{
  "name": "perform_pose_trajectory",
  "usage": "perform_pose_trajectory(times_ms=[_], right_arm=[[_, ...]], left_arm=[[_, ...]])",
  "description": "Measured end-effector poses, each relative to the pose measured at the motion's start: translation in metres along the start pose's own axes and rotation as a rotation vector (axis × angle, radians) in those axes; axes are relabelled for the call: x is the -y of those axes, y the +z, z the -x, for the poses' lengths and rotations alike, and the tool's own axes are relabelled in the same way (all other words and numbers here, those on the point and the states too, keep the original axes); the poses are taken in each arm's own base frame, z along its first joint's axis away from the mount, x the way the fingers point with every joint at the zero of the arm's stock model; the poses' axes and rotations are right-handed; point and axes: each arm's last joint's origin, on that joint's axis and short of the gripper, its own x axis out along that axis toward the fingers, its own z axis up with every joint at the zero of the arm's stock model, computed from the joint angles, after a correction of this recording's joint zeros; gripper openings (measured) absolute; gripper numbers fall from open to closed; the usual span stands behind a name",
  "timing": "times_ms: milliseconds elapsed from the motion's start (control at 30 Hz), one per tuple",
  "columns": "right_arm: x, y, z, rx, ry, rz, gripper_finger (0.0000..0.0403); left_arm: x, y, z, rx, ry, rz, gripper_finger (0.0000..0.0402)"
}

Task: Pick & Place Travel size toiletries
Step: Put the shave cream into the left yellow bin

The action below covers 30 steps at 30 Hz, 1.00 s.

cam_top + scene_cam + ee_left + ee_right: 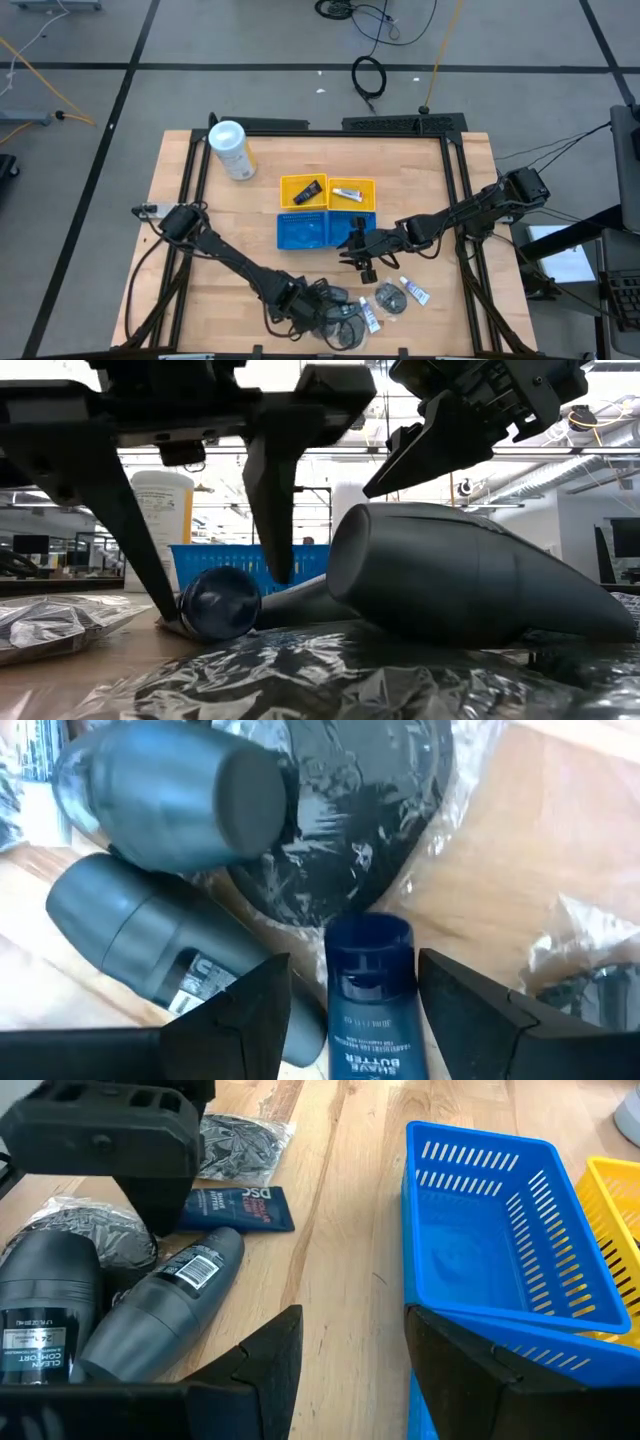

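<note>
Left gripper [350, 1010] hung part open over blue tube [368, 990], one finger each side, ready to grab. Tube lay on counter [340, 1230] among other toiletries. Right gripper [345, 1350] waited open, empty, beside blue tray [500, 1230].

Shave butter tube [368, 1005] cut off by frame edge; wrapped dark piece [340, 810] partly hidden behind deodorant [175, 795].

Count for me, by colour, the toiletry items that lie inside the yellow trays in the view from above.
Inside the yellow trays:
black piece: 1
white tube: 1
Total: 2
</note>
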Motion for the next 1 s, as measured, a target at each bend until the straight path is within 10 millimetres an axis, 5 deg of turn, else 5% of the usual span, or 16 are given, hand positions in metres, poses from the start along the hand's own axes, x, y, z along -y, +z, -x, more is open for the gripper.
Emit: perform_pose_trajectory(times_ms=[367, 633, 1000], right_arm=[[0.000, 0.000, 0.000, -0.001, 0.000, 0.001, 0.0171], [0.000, 0.000, 0.000, -0.001, 0.000, 0.003, 0.0171], [0.000, 0.000, 0.000, 0.000, 0.000, 0.003, 0.0171]], left_arm=[[-0.002, -0.004, -0.016, 0.014, -0.056, 0.067, 0.0209], [-0.001, -0.005, -0.016, 0.015, -0.080, 0.066, 0.0108], [-0.002, -0.004, -0.013, 0.015, -0.074, 0.101, 0.0108]])
